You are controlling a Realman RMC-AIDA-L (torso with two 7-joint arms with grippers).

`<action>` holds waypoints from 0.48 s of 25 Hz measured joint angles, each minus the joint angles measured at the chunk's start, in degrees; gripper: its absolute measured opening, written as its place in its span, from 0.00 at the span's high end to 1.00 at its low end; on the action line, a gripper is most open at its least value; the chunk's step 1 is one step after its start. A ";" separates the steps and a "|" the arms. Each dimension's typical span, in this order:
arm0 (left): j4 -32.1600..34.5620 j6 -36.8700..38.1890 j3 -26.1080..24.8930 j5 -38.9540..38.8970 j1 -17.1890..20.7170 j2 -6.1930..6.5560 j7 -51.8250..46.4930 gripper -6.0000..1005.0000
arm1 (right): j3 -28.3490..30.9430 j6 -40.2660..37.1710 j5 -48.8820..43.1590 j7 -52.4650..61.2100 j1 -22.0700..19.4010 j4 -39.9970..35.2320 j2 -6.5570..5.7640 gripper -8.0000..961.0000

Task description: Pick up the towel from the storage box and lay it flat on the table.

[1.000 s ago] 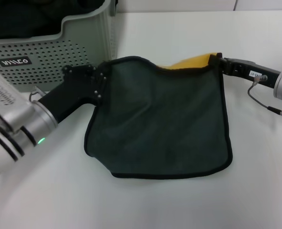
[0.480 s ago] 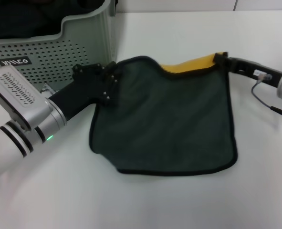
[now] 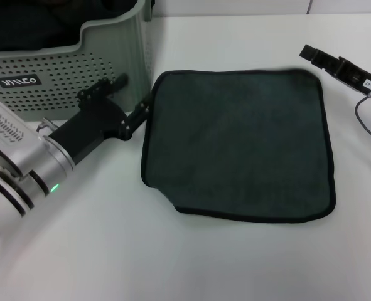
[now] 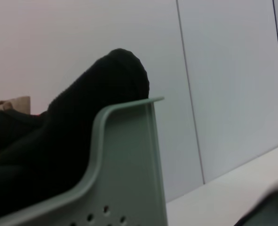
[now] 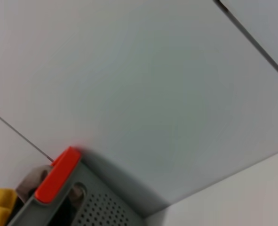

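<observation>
Towel spread flat on the desk, both tools let go.

In the head view the towel (image 3: pixel 238 144) lies dark side up across the centre of the white desk (image 3: pixel 235 263), its black-bound edges showing all round and no yellow visible, so by my judgement the laying step is essentially done. The left tool (image 3: pixel 125 103), at centre left, sits with its fingers spread just beside the towel's upper-left corner, gripping nothing. It is close against the storage box (image 3: pixel 59 69) in the upper left, which holds a dark cloth (image 4: pixel 73 141). The right tool (image 3: pixel 312 55), at the upper right edge, is just off the towel's upper-right corner and holds nothing; whether it is spread I cannot tell.
</observation>
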 joint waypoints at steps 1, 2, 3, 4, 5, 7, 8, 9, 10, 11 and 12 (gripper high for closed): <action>-0.26 0.32 0.12 0.00 0.13 0.00 0.00 0.52 | 0.02 0.40 0.05 0.89 -0.02 0.01 -0.07 0.57; -0.53 0.69 0.23 -0.01 0.29 0.00 0.00 0.48 | 0.04 0.87 0.09 1.45 -0.08 0.02 -0.15 0.53; -0.78 1.37 0.30 -0.07 0.51 0.00 0.00 0.44 | 0.05 1.65 0.09 1.86 -0.18 0.02 -0.26 0.50; -0.95 2.22 0.32 -0.14 0.86 0.00 -0.06 0.40 | 0.06 2.87 0.05 1.85 -0.41 -0.07 -0.40 0.47; -1.13 3.47 0.29 -0.22 1.36 0.00 -0.18 0.36 | 0.00 5.15 -0.30 0.96 -0.88 -0.58 -0.63 0.44; -1.06 6.79 0.30 -0.22 2.62 0.01 -2.26 0.28 | -0.23 10.94 -1.85 -3.39 -2.03 -2.64 -0.90 0.38; -0.29 11.59 0.72 0.45 4.16 0.22 -6.44 0.25 | -0.37 13.39 -2.78 -5.59 -2.60 -3.77 -1.01 0.35; 0.52 14.33 1.33 1.49 5.00 0.47 -9.09 0.22 | -0.43 17.93 -4.90 -10.00 -3.59 -5.80 -1.13 0.32; 1.48 17.49 2.00 2.60 5.94 0.74 -12.16 0.19 | -0.44 20.41 -6.40 -12.48 -4.35 -7.11 -1.18 0.29; 3.50 20.98 3.55 5.00 7.09 1.26 -16.30 0.15 | -0.44 23.73 -9.57 -15.40 -5.43 -9.67 -1.40 0.25; 5.94 23.35 5.08 7.58 8.13 1.89 -19.80 0.12 | -0.43 26.38 -13.68 -16.82 -6.35 -12.80 -1.79 0.21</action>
